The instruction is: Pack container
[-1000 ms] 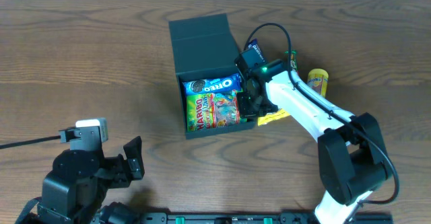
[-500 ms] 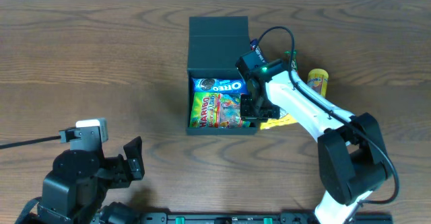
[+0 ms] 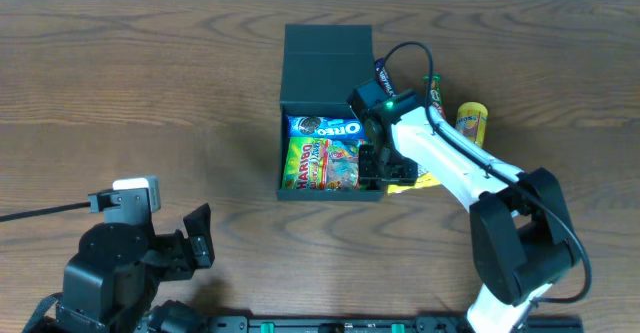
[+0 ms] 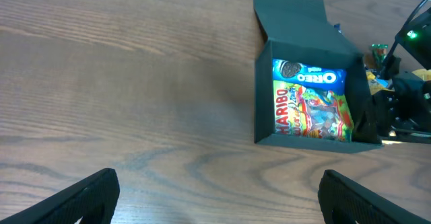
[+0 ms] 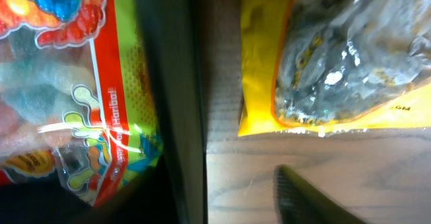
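container: the black container (image 3: pixel 327 65) stood open near the middle of the wooden surface (image 3: pixel 150 93), with its flap lid tipped back on the far side.
inside the container: an oreo packet (image 3: pixel 325 127) lay against the lid-side wall. a haribo packet (image 3: pixel 322 165) lay in front of it, touching it. together they covered most of the floor that showed.
at the container's right wall: the right arm (image 3: pixel 450 158) reached in from the container's right, its jaws low by the near end of that wall. the wrist view showed one dark finger (image 5: pixel 306 197) outside the wall (image 5: pixel 172 83), with bare wood between them. the other finger was not clear, but the right jaws were opening, not pinching the wall.
just outside that wall: a yellow packet (image 5: pixel 323 56) lay flat beside the container, partly under the arm.
further right of the container: a yellow tube (image 3: pixel 472 121) lay on the surface, apart from the box.
near-left of the container, well apart: the left arm (image 3: pixel 130 263) waited, its left jaws spread wide with nothing between the fingertips (image 4: pixel 81 197).
step in hand, as a judgement: probably opening the right jaws to take the yellow packet.
doing it well: lift the jaws clear of the wall before moving sideways, so the light box does not drag. take the packet by a free edge and lower it flat over the haribo packet, so the lid can close.
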`<control>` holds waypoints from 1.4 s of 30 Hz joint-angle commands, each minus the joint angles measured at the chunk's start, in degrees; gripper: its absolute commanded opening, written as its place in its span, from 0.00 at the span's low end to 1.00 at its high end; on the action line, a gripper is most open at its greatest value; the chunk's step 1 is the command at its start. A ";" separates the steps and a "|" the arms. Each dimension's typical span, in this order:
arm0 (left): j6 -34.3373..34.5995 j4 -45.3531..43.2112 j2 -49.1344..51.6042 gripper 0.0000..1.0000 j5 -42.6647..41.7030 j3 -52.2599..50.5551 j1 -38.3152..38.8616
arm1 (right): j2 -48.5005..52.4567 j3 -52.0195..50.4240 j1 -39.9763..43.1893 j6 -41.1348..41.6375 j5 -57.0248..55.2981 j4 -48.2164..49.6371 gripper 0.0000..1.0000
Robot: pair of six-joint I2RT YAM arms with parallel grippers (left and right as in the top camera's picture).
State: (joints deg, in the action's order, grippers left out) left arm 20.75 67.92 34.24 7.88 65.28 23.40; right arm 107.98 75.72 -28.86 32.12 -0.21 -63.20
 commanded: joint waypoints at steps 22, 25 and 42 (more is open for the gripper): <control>0.04 0.83 -0.17 0.95 -0.02 0.00 -0.24 | -23.65 5.73 8.28 -22.36 -9.88 -2.36 0.99; 0.02 0.83 -0.17 0.95 0.00 0.00 -0.24 | -21.53 1.55 11.08 -22.36 -9.51 -0.35 0.93; 0.04 0.39 -0.17 0.95 0.02 0.00 -0.24 | -12.87 -16.28 12.44 -26.03 -2.95 20.26 0.88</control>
State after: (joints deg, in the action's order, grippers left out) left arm 20.75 68.40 34.24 7.86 65.28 23.40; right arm 93.95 60.53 -16.60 7.55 -4.14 -43.81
